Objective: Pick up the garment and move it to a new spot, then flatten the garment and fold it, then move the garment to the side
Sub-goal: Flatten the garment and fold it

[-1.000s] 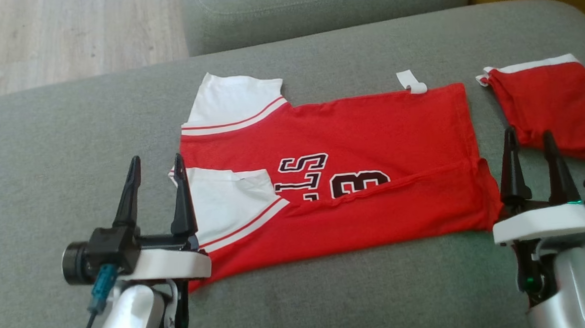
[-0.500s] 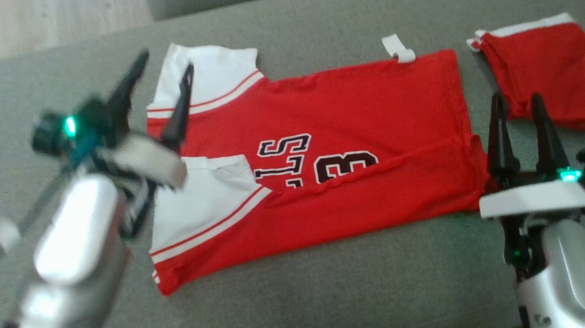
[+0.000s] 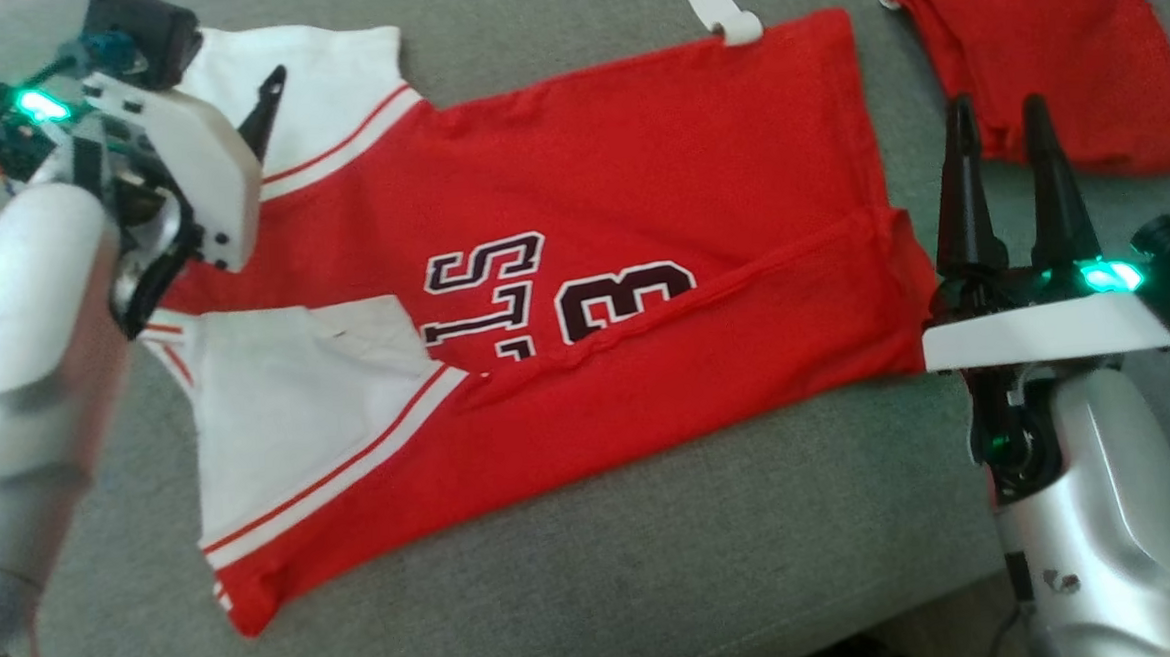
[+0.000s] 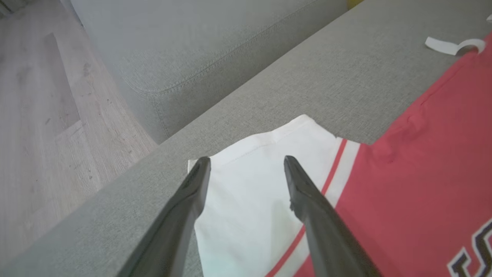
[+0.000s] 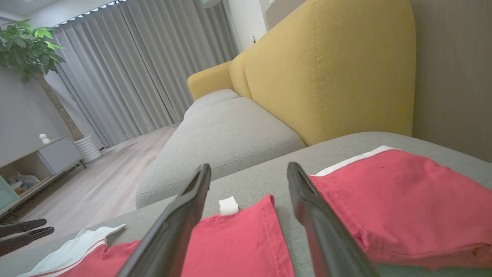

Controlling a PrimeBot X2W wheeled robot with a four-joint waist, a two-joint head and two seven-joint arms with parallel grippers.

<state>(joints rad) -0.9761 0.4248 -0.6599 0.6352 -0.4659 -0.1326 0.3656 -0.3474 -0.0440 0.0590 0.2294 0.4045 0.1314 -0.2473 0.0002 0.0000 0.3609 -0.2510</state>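
Head view: red jersey [image 3: 637, 166] lies half-folded on the sofa [image 3: 707, 562]. Left claw [image 4: 246, 163] over the far white sleeve [image 4: 265, 144], right claw [image 3: 996, 112] by the hem [image 3: 870, 133], both gaping wide, empty. I'd pinch both edges evenly, low.

Silver forearms [image 3: 1105, 502], white wrist plates [image 3: 1046, 336], tapered black jaws, green lights [image 3: 1103, 276]

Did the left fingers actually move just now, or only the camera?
Yes. The left gripper went from the near white sleeve of the jersey to the far white sleeve, farther from the robot.
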